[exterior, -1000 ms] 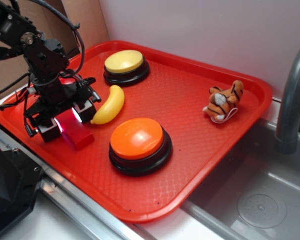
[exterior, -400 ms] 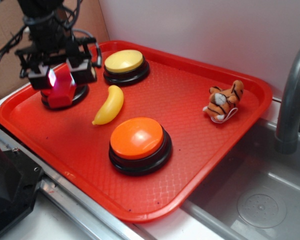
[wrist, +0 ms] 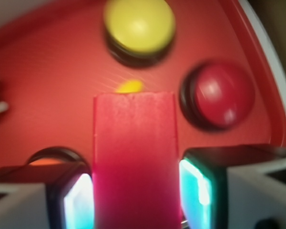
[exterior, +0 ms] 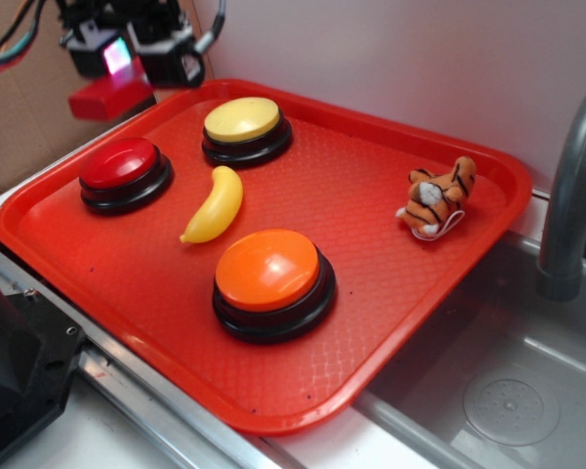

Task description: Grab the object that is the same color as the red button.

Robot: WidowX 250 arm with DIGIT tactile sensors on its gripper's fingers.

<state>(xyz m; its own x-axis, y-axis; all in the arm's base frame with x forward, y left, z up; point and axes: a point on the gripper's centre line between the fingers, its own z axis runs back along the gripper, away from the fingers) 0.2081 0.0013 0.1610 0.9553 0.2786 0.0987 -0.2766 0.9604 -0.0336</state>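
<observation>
Because the task asks only for a grab, the pincer (exterior: pixel 127 54) at the upper left of the frame is clenched on the red block (exterior: pixel 110 97), held in the air above the tray (exterior: pixel 371 186), apart from the red button (exterior: pixel 123 168).

No text, label, brand, number or sign could be read in either view. The domes of the red button (exterior: pixel 119 163), the yellow button (exterior: pixel 241 119) and the orange button (exterior: pixel 268 270) were plain, the red tray (exterior: pixel 391 322) carried only a moulded grid texture, and the red block (wrist: pixel 135 157) showed bare faces. The wrist view was too blurred to settle any fine print.
</observation>
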